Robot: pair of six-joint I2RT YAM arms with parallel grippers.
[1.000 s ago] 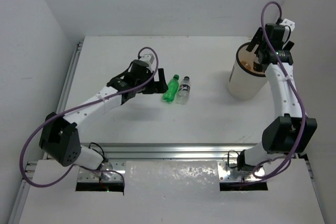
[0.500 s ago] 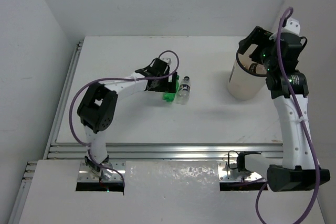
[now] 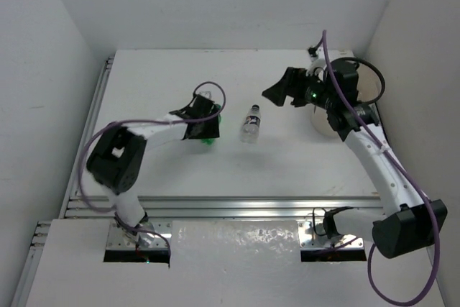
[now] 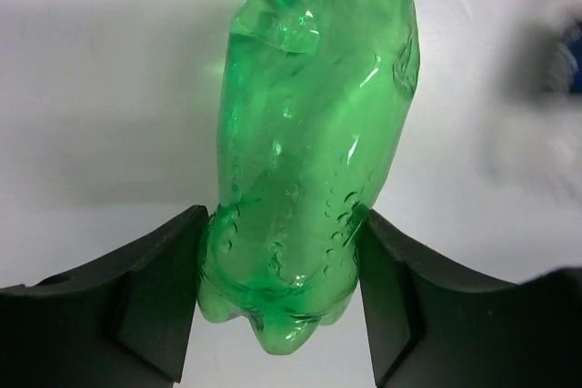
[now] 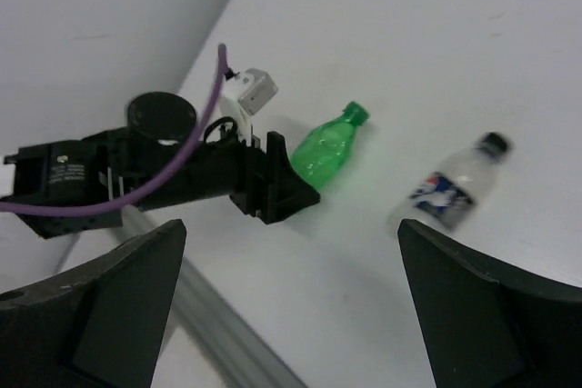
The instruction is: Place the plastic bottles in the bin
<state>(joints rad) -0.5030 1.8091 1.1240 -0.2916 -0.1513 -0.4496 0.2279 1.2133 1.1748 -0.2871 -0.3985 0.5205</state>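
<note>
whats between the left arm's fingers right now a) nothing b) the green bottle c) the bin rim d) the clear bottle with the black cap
b: in the left wrist view the left gripper is shut on the green bottle, one finger against each side.

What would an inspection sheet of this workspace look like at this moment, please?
Surface: white table, no spills seen.
Job's things: green bottle on its side, gripped near its base; clear bottle with a black cap lying loose, apart from it; bin at the right, partly hidden by the right arm, contents not visible.
Clutter: nothing seen.
Grippers: left claw shut on the green bottle; right claw open and empty, above the table between the bin and the clear bottle.
Cables: purple cables loop along both arms, not touching either bottle.
Surroundings: white walls; metal rail along the near edge.
</note>
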